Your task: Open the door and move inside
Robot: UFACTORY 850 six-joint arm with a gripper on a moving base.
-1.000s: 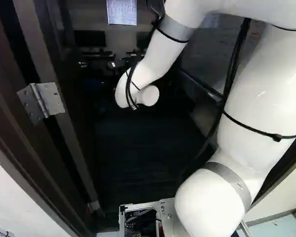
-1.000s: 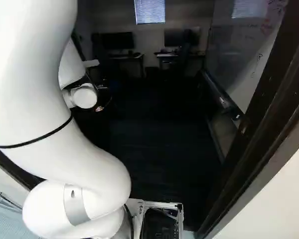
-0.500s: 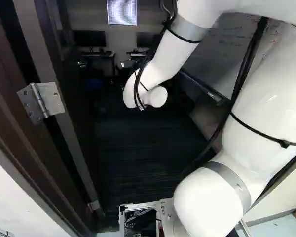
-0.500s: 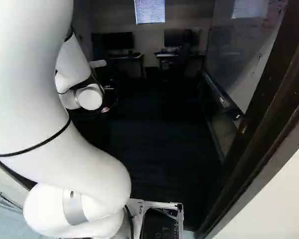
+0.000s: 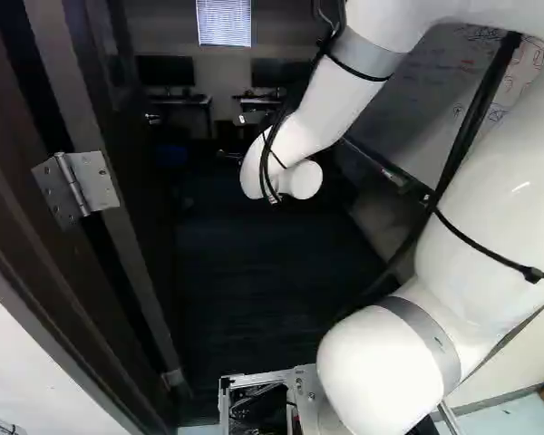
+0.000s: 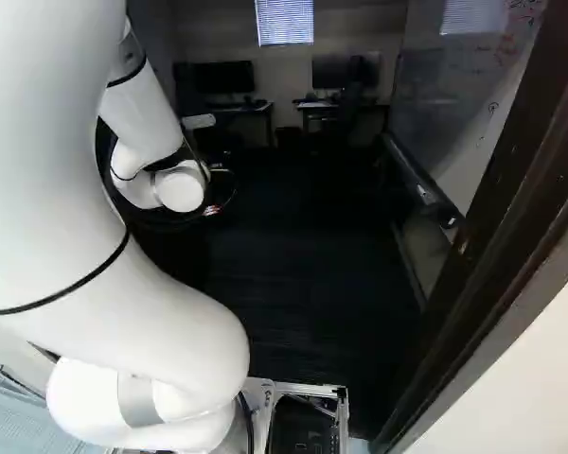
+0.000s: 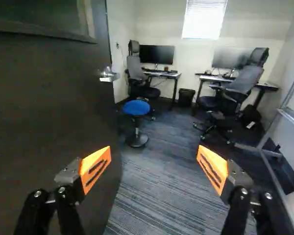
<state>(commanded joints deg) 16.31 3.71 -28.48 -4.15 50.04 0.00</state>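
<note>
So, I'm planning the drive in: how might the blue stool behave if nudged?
The blue stool would likely slide or rock rather than roll, since its foot looks like a round disc. Its seat sits on one thin post, so a high push might tip it.

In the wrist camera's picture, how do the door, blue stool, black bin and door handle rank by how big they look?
1. Door
2. Blue stool
3. Black bin and door handle: too alike to rank
</note>
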